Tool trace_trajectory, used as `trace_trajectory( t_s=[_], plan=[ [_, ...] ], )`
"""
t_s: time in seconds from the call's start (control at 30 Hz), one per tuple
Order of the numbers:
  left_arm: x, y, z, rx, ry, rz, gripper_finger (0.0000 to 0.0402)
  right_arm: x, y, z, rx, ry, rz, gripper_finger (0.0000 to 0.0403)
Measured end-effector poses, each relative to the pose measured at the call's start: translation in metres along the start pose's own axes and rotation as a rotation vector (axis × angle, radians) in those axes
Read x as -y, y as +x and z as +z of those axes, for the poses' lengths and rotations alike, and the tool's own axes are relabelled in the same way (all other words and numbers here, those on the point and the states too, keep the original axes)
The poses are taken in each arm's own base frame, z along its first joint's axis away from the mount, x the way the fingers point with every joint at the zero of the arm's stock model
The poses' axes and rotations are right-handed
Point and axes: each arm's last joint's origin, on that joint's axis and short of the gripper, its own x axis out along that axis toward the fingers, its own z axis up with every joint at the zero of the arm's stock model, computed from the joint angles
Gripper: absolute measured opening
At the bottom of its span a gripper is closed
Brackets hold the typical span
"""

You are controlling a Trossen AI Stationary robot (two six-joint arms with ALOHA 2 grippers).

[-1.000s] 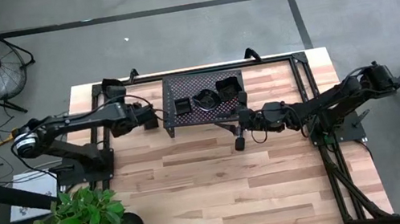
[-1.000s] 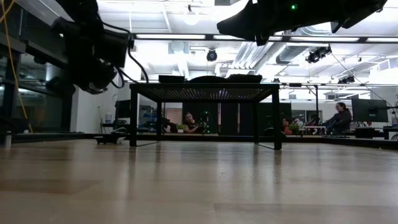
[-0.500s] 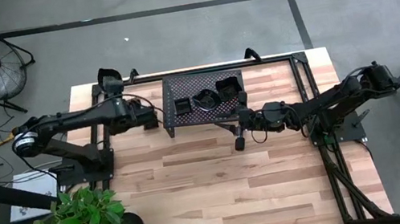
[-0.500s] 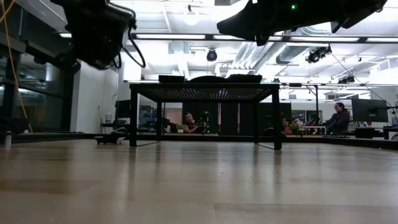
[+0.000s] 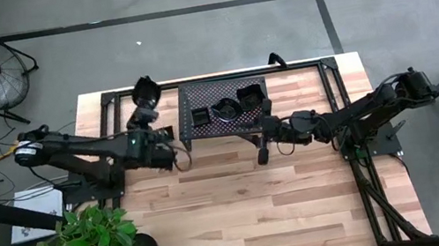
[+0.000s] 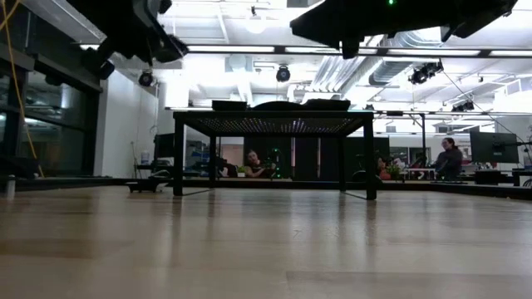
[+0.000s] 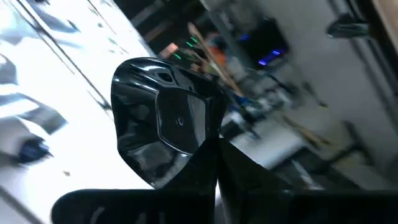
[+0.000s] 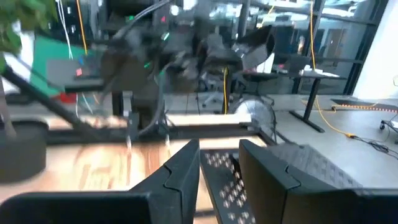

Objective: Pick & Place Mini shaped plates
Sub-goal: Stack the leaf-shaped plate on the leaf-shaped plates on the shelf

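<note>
Two arms reach in toward the mesh rack (image 5: pixel 225 110) at the table's far middle. The left gripper (image 5: pixel 144 100) is raised and turned upward just left of the rack, its fingers clamped on a glossy black plate (image 7: pixel 166 127) held in the air. The right gripper (image 5: pixel 262 144) is held level above the wood just in front of the rack's right end, fingers (image 8: pixel 180 171) partly apart with nothing between them. Three more plates (image 5: pixel 226 107) sit on the rack.
</note>
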Motion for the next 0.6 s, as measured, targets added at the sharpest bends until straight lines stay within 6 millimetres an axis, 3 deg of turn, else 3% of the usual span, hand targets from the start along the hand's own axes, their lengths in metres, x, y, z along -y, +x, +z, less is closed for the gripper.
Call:
trace_trajectory(
  t_s=[0.23, 0.4, 0.6],
  plan=[
    [-0.009, -0.037, 0.017, 0.112, 0.151, 0.162, 0.0, -0.007, -0.003, 0.01, 0.09, 0.009, -0.008, 0.0108],
    [-0.017, -0.057, 0.027, 0.173, 0.186, 0.212, 0.0, -0.024, -0.005, 0.019, 0.089, -0.039, -0.139, 0.0108],
    [-0.018, -0.068, 0.036, 0.198, 0.231, 0.237, 0.0, -0.049, 0.015, 0.02, 0.069, -0.007, -0.264, 0.0108]
  ],
)
